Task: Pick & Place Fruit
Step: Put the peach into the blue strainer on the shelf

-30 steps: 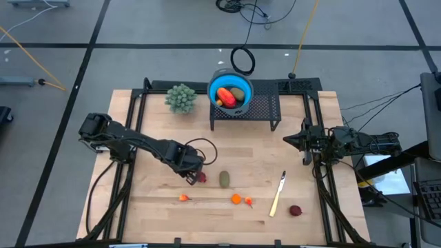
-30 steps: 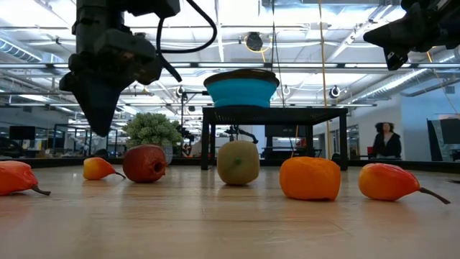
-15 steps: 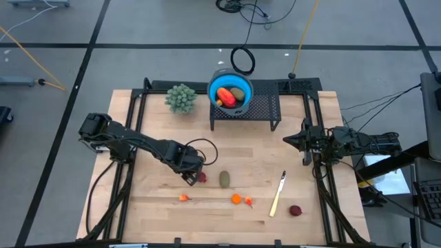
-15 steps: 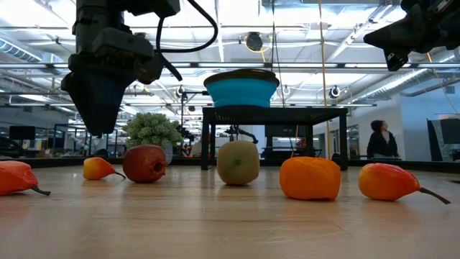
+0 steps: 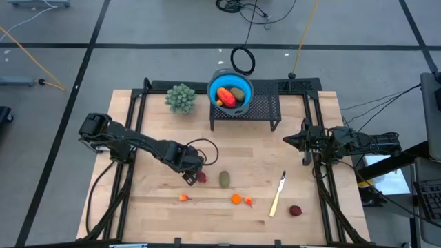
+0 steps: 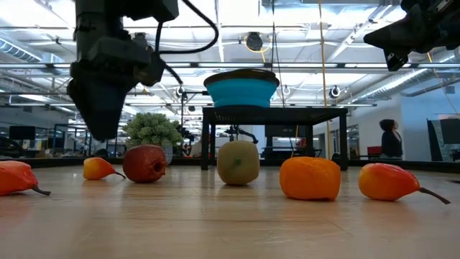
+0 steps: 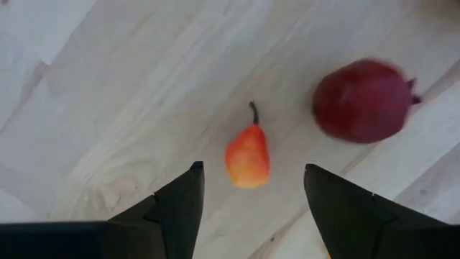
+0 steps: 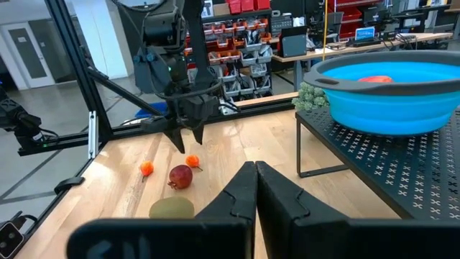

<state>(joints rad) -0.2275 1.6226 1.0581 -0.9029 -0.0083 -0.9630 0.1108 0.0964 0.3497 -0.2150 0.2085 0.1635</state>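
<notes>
high view: your left hand (image 5: 189, 176) hangs over the tabletop (image 5: 255, 151) just beside the dark red fruit (image 5: 201, 177), with the olive-green fruit (image 5: 224, 179) a little further along. a tiny orange pear (image 5: 183, 198) lies nearer the front edge, two more orange pieces (image 5: 240, 200) sit mid-front, and a second dark red piece (image 5: 295, 210) lies beyond the knife (image 5: 278, 193). the blue bowl (image 5: 230, 91) on the black rack (image 5: 245, 112) already carries a red-orange piece and a green one, so it reads as the drop point. your right hand (image 5: 289, 141) waits at the right edge.

low view: the left hand (image 6: 102, 119) points down, raised clear of the small pear (image 6: 98, 168) and the dark red fruit (image 6: 144, 163); nothing is carried.

left wrist view: fingers (image 7: 180, 208) stand apart, framing the small pear (image 7: 247, 157), likely the next pick; the dark red fruit (image 7: 363, 100) lies off to one side.

right wrist view: right fingers (image 8: 243, 198) press together, empty, parked facing the left arm.
</notes>
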